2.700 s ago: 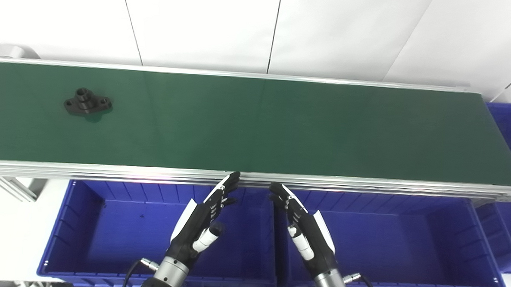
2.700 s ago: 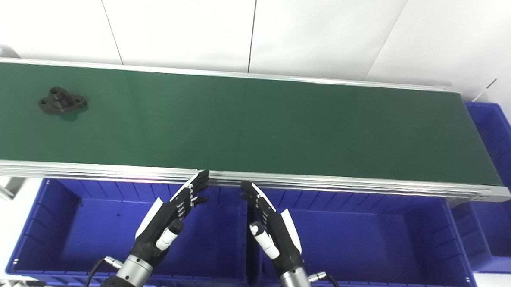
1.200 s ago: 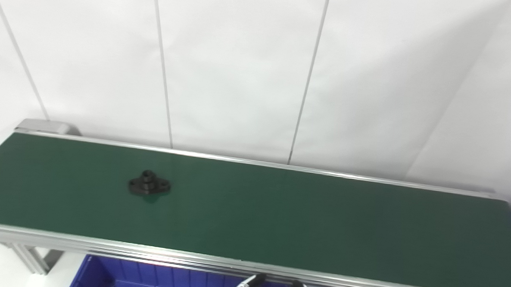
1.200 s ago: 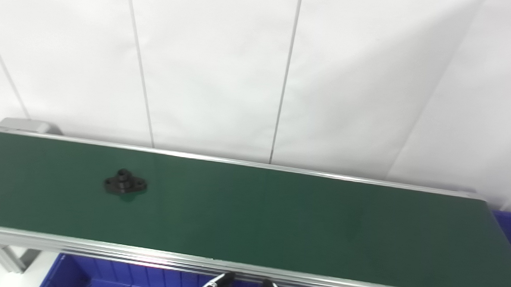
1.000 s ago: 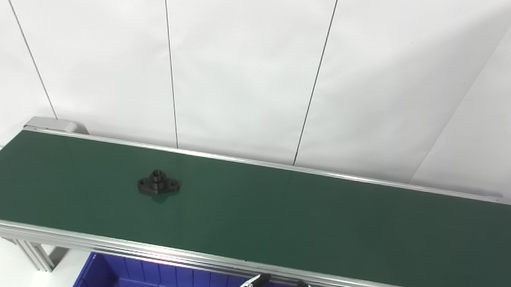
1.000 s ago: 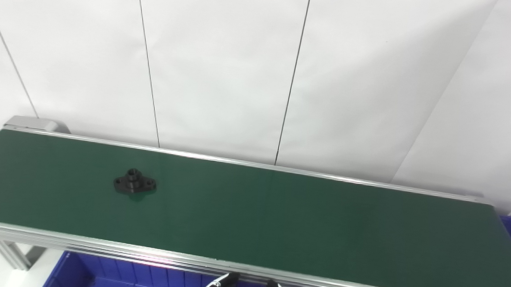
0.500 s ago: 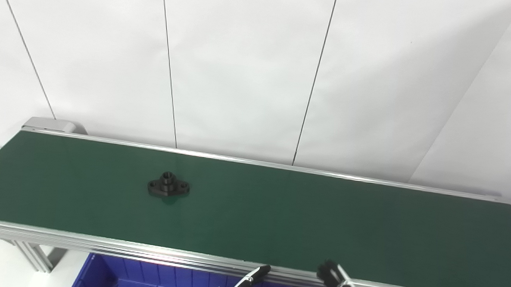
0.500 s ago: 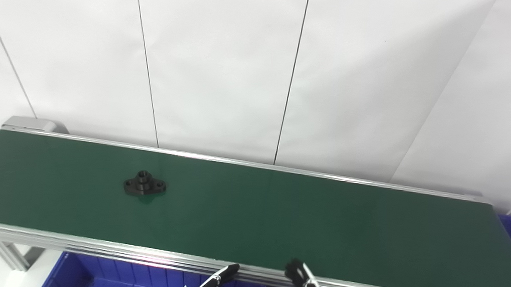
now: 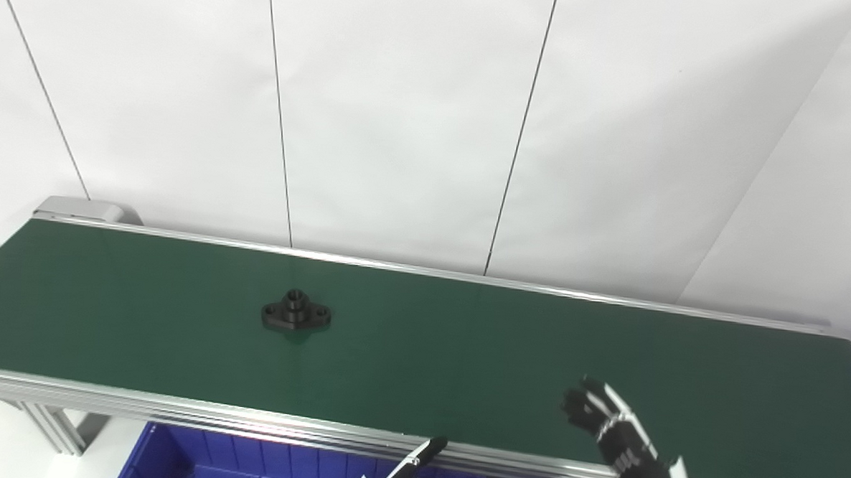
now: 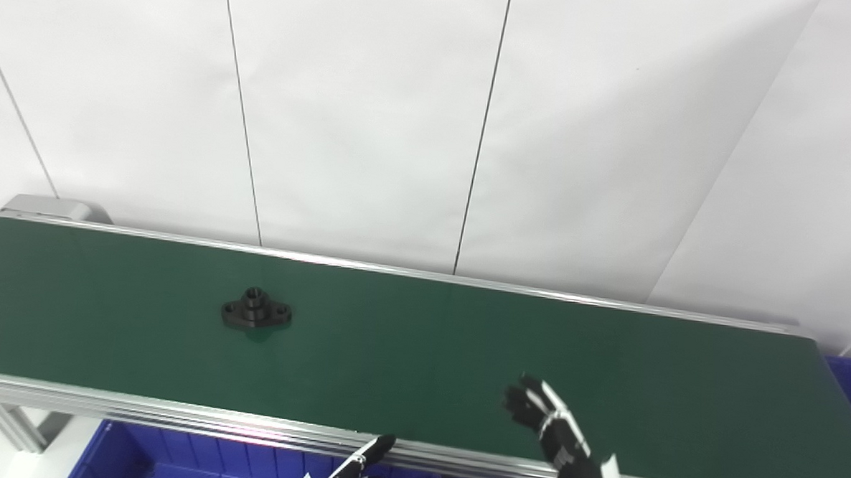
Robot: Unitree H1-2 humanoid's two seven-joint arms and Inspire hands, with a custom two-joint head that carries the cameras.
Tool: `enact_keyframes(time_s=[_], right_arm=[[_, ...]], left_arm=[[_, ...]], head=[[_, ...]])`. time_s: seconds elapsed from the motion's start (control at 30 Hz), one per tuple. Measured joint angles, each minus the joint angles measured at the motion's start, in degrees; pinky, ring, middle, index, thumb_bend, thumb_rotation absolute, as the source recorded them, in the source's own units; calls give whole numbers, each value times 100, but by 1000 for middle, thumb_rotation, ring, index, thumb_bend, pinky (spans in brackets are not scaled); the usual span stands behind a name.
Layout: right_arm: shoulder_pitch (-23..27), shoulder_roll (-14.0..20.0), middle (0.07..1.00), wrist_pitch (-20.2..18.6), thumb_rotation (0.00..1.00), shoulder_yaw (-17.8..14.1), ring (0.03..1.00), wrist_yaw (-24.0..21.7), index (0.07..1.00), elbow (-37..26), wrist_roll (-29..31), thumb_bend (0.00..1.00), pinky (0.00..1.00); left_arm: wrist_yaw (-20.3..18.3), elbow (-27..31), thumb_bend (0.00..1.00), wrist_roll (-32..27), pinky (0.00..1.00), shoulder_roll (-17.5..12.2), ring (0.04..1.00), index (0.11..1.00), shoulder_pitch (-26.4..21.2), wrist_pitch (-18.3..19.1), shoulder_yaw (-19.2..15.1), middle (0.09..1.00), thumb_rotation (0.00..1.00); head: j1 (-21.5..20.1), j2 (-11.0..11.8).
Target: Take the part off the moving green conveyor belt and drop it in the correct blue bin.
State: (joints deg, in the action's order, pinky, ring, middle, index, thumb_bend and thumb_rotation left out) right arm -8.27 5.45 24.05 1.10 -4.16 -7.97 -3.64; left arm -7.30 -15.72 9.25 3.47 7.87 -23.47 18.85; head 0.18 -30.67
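Far left of right hand (image 9: 621, 438): part (image 9: 296, 314), black flanged piece, flat on belt, nothing touching it
Wall (image 9: 416, 116): white panels, thin dark seams, directly behind belt, beyond both hands
Belt (image 9: 463, 355): green conveyor, bare apart from part, silver rails (image 9: 174, 404) front and back; right hand above its near-right stretch
Bin (image 9: 243, 464): blue, only a strip visible below near rail, beside left hand; which bin is correct, cannot tell
Right hand: raised over belt, palm empty, fingers loosely apart, well apart from part
Left hand (image 9: 404, 471): only fingertips showing at bottom edge near rail; spread or closed, cannot tell
Risk: belt moving, so a mistimed reach likely closes on nothing or knocks part askew
Risk 2: low flat flange gives little to grip, probably slips unless raised hub is pinched
Risk 3: bins mostly out of frame, drop could land on rail
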Motion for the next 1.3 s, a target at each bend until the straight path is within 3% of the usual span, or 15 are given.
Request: enact_keyframes(time_s=[0.17,0.27,0.37,0.63,0.73,1.07,1.3], right_arm=[[602,0,804,-611,802,-160,708,215,849,26,-565,897,645],[976,0,805,-1077,813,-163,721,264,834,62,-930,905,677],[1325,1,802,-1272,789,-118,719,334,823,172,-1301,894,664],[2356,200,824,-1609,718,320,760,318,835,1022,-2124,982,670],[2669,227,827,-1924,703,510,767,253,831,1197,-2425,989,668],[3441,342,814,-2589,651,972,779,239,817,2030,-3158,986,682],[3839,456,818,-2757,649,1415,785,247,826,2661,-3608,993,701]], left_arm=[[3,-1,1000,2,898,9,992,936,0,-1,1,971,997],[3,-1,1000,2,907,22,996,938,0,0,2,975,995],[2,-2,1000,2,900,33,990,939,0,0,10,973,997],[13,-46,1000,5,901,52,993,943,-10,-2,16,973,1000],[21,-68,1000,4,903,56,992,940,-21,-2,14,974,996],[37,-134,1000,2,936,78,1000,942,-82,-28,11,975,997],[64,-162,1000,7,968,87,1000,950,-102,-47,12,976,1000]], head=[[18,9],[18,9],[9,26],[62,44],[79,44],[114,105],[149,141]])
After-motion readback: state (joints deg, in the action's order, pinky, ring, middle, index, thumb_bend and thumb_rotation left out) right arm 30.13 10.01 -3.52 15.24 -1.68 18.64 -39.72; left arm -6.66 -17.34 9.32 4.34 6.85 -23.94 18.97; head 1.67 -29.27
